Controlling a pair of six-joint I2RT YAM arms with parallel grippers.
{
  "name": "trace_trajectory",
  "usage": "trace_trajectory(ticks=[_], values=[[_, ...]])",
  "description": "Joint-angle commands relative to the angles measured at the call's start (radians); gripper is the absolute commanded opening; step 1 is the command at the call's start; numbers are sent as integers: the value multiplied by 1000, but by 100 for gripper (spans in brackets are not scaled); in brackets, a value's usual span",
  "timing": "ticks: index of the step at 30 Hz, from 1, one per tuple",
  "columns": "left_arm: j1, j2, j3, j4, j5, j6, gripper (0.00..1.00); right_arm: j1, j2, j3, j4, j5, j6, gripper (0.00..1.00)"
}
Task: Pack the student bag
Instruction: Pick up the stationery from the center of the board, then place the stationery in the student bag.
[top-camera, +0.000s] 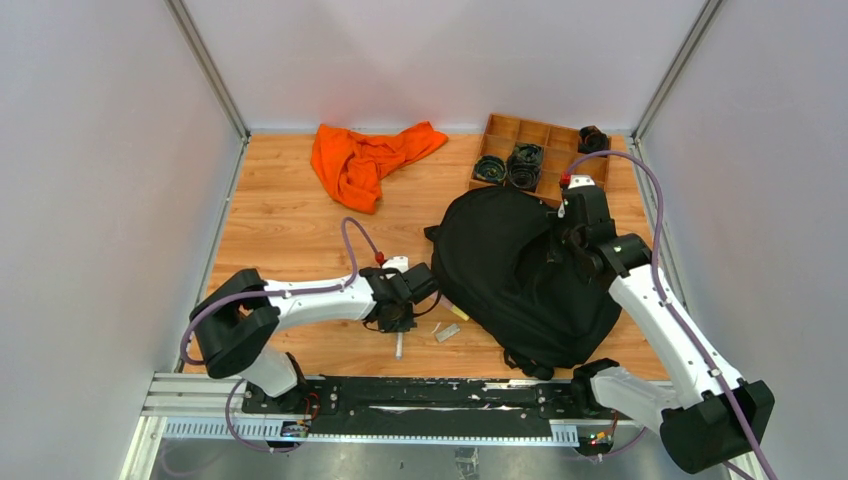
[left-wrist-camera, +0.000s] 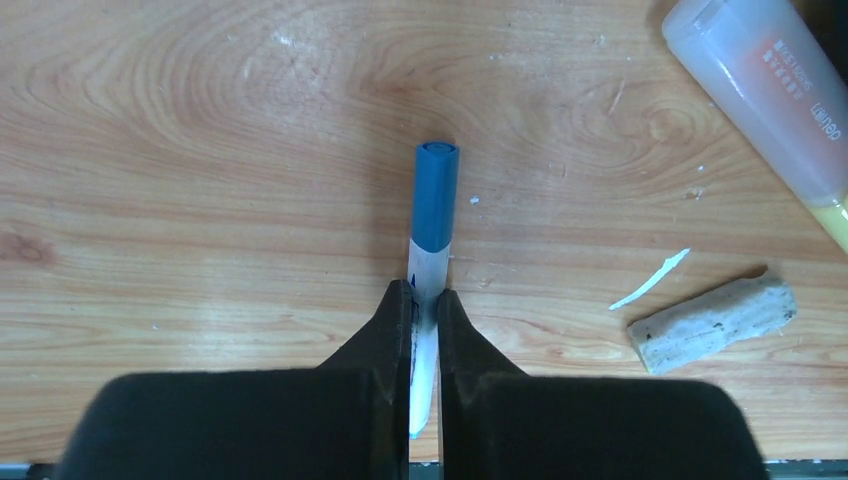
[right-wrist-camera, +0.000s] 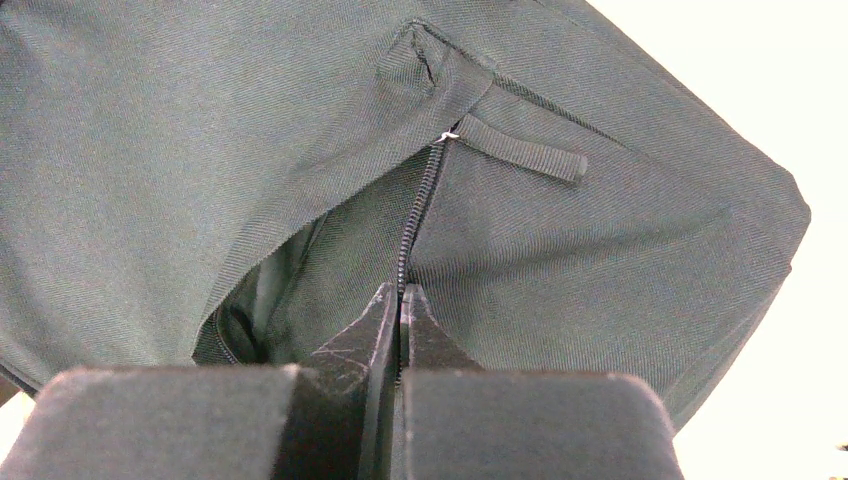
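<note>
The student bag (top-camera: 520, 275), a large black fabric backpack, lies on the wooden table at centre right. Its zipper is partly open in the right wrist view (right-wrist-camera: 420, 200). My right gripper (right-wrist-camera: 400, 295) is shut on the bag's zipper edge and holds the fabric up; it shows over the bag's right side in the top view (top-camera: 572, 245). My left gripper (left-wrist-camera: 420, 300) is shut on a white marker with a blue cap (left-wrist-camera: 435, 215), low over the table left of the bag (top-camera: 398, 322).
A translucent glue tube (left-wrist-camera: 760, 90) and a dirty eraser (left-wrist-camera: 712, 322) lie right of the marker. An orange cloth (top-camera: 365, 158) lies at the back. A wooden compartment tray (top-camera: 555, 135) with black rolled items stands behind the bag.
</note>
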Motion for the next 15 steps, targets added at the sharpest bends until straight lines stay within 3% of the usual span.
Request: trace_trajectory(ticks=[1,9,15], values=[[-4,-73,53,-7,-85,88,0,-10,-27,-8,-5,-17,-5,0],[-3,-219,289,27,-34,400,0,-10,-29,-5,-4,-20,0,0],[28,-110,528,118,157,559,0,-9,-37,-11,0,-42,18,0]])
